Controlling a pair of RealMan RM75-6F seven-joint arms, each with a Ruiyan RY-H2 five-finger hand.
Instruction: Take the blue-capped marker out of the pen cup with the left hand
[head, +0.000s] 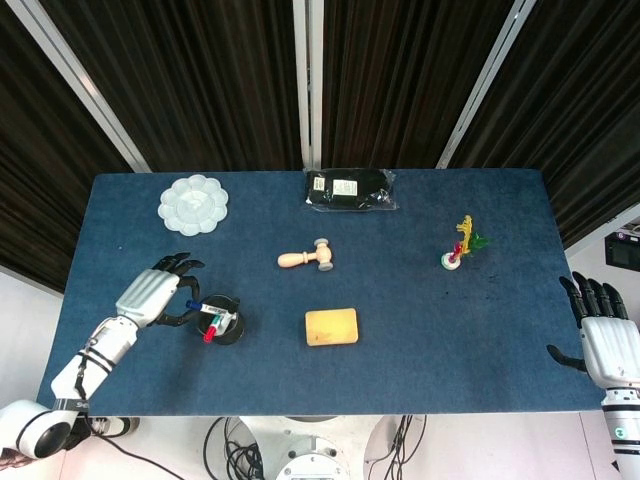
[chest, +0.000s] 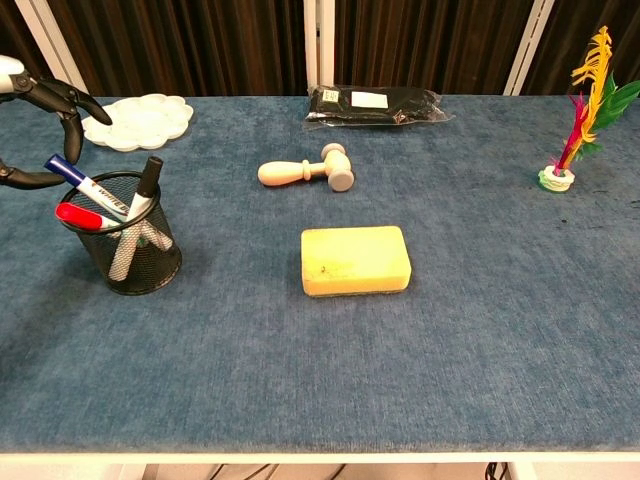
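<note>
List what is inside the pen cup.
The pen cup holds a blue-capped marker, a red-capped marker and a black-capped marker; the mesh partly hides their lower ends.
</note>
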